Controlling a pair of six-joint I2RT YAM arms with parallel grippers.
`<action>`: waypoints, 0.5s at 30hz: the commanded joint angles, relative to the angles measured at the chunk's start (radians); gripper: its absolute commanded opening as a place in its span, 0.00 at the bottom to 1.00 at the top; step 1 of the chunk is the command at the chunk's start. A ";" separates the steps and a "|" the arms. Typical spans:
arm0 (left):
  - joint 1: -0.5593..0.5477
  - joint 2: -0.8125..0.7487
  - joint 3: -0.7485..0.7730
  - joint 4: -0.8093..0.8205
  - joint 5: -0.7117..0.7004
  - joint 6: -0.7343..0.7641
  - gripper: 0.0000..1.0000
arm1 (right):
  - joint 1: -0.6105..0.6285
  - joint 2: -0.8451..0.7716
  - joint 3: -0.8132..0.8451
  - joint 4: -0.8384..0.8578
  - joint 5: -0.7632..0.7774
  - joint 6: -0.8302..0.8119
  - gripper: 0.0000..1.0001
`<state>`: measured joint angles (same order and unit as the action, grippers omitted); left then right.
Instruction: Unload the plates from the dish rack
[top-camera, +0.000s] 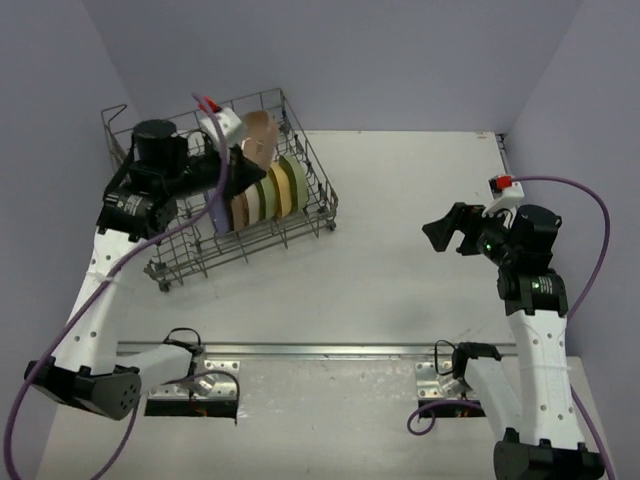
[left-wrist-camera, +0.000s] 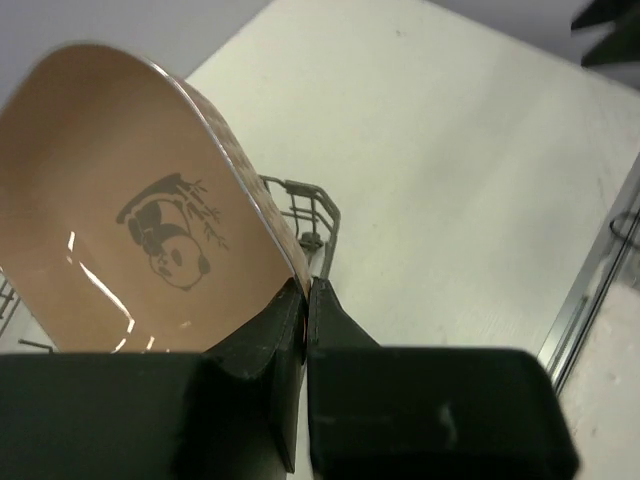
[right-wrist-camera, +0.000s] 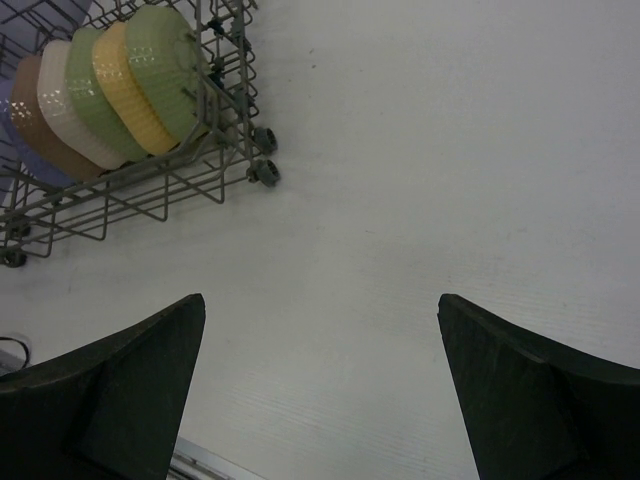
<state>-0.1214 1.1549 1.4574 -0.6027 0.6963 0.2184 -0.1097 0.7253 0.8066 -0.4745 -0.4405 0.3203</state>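
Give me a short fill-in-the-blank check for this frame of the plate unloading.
1. The left gripper is shut on the rim of a tan plate printed with a ____.
2. The right gripper is ____ and holds nothing.
3. In the dish rack, the yellow plate stands between two ____ plates.
Missing words: panda; open; green.

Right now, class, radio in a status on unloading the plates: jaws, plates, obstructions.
Status: left jaws shut on tan plate, raised above dish rack; right jaws open, empty, over table; six plates racked; no obstruction seen.
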 joint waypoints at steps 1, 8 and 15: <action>-0.276 -0.045 -0.060 -0.125 -0.394 0.353 0.00 | -0.004 0.043 0.090 -0.033 -0.052 0.045 0.99; -0.683 -0.032 -0.225 -0.243 -0.579 0.548 0.00 | -0.004 0.157 0.203 -0.137 -0.101 0.028 0.92; -0.950 -0.018 -0.349 -0.252 -0.827 0.694 0.00 | 0.028 0.259 0.201 -0.149 -0.200 0.069 0.83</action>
<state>-0.9881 1.1448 1.1190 -0.8668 0.0210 0.7784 -0.1056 0.9584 0.9962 -0.6145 -0.5636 0.3625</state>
